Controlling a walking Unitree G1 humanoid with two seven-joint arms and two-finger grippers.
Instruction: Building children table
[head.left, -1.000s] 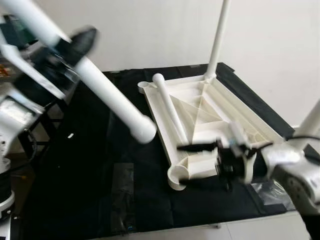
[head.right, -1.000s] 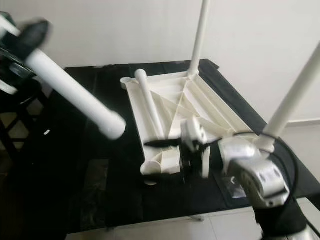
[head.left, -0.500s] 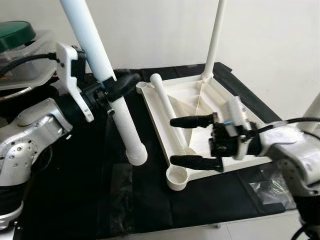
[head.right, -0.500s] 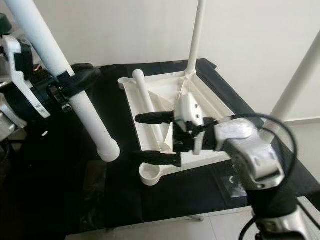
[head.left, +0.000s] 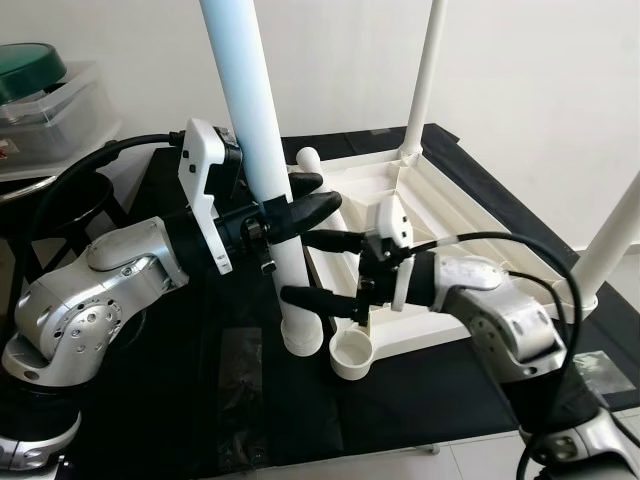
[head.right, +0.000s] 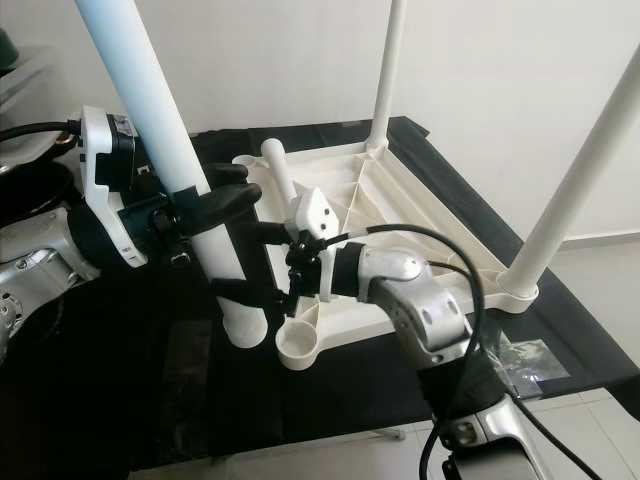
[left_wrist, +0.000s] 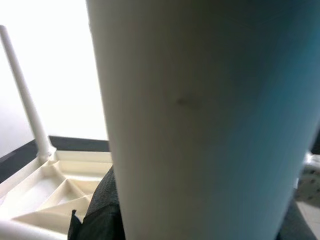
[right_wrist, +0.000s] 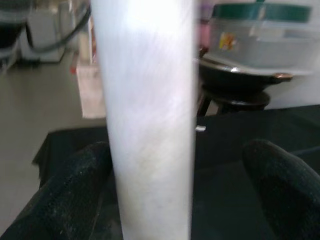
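Upright, a white table leg (head.left: 262, 170) stands clamped in the left gripper (head.left: 300, 205), its foot beside the upturned tabletop's (head.left: 450, 225) empty corner socket (head.left: 350, 352) at 7 o'clock. Meanwhile, the right wrist view shows the right gripper's (right_wrist: 180, 192) fingers (right_wrist: 280, 185) spread wide, flanking the leg (right_wrist: 147, 115).

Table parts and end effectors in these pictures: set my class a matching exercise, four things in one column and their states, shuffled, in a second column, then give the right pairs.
Things
1. left end effector
2. right end effector
3. loose table leg
4. corner socket

States
A. lying in the upturned tabletop
B. empty, beside the held leg's foot
C. shut on the upright table leg
D. open, fingers either side of that leg

Pairs: 1-C, 2-D, 3-A, 4-B
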